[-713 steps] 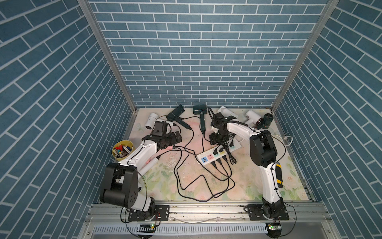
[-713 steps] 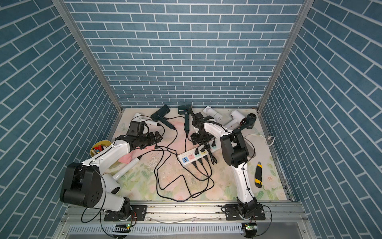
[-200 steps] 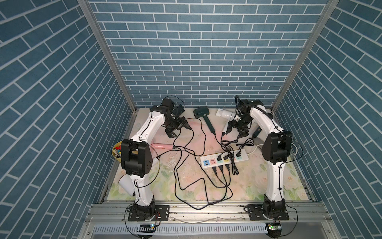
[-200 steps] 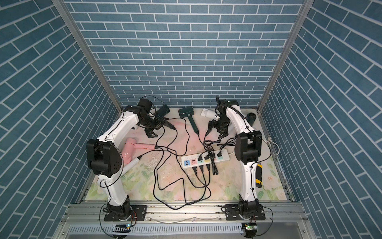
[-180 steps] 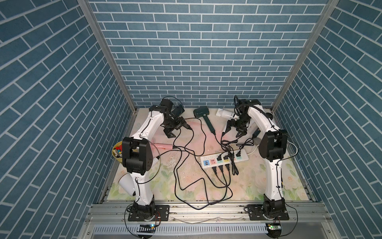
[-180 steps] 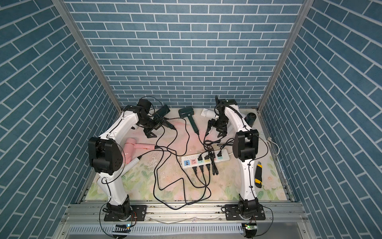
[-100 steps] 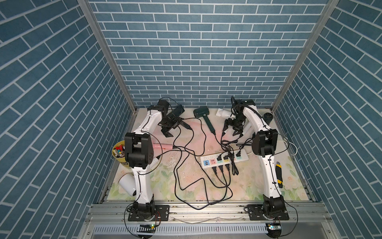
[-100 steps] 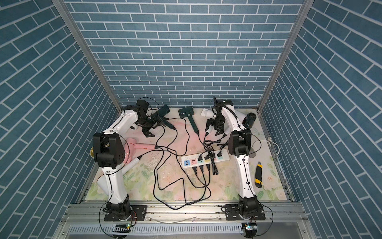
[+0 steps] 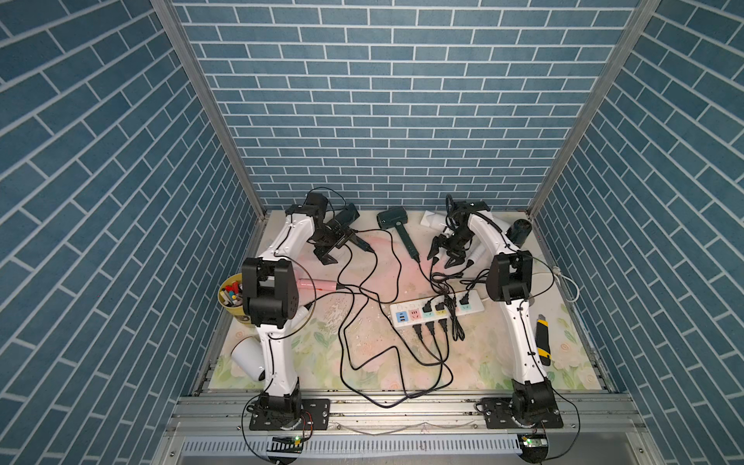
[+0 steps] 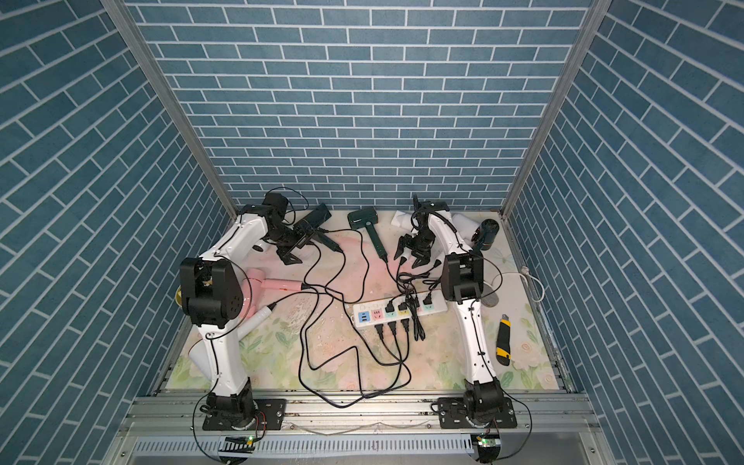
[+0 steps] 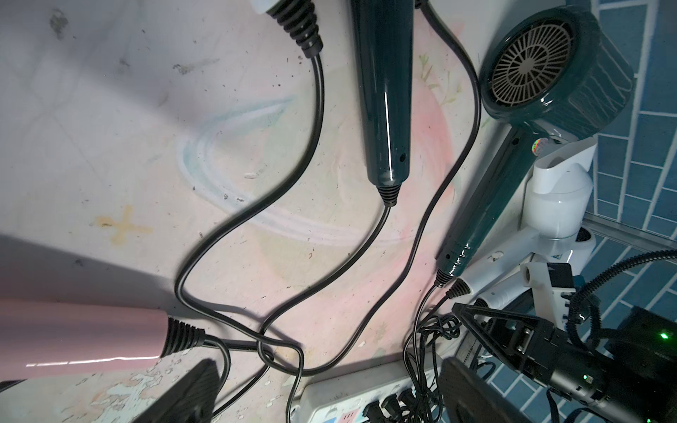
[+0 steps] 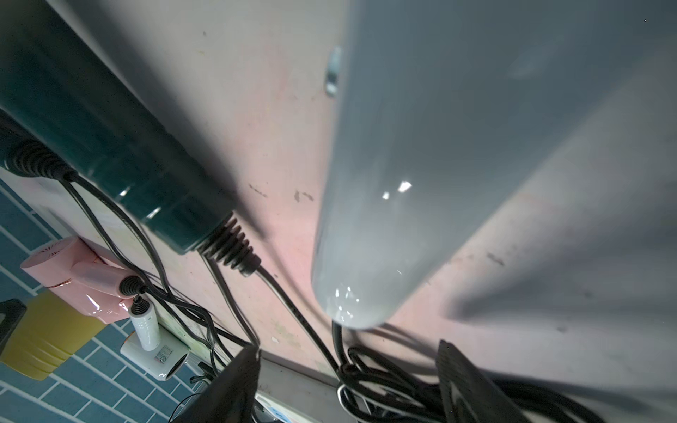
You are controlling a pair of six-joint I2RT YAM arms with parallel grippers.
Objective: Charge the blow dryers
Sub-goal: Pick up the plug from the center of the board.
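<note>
Several blow dryers lie on the floral mat. A dark green one lies at the back centre, another dark one beside my left gripper. The pink dryer lies at the left. My left gripper is open at the back left by a dark green dryer's handle. My right gripper is open over a bundled cord at the end of a white dryer's handle.
A yellow cup of small items stands at the left edge. A yellow-and-black utility knife lies at the right. A black dryer and white dryers sit at the back right, another white one front left. Black cords loop over the mat's middle.
My right arm has swung left, carrying its gripper a little left and forward toward the bundled cord. The left gripper has barely shifted.
</note>
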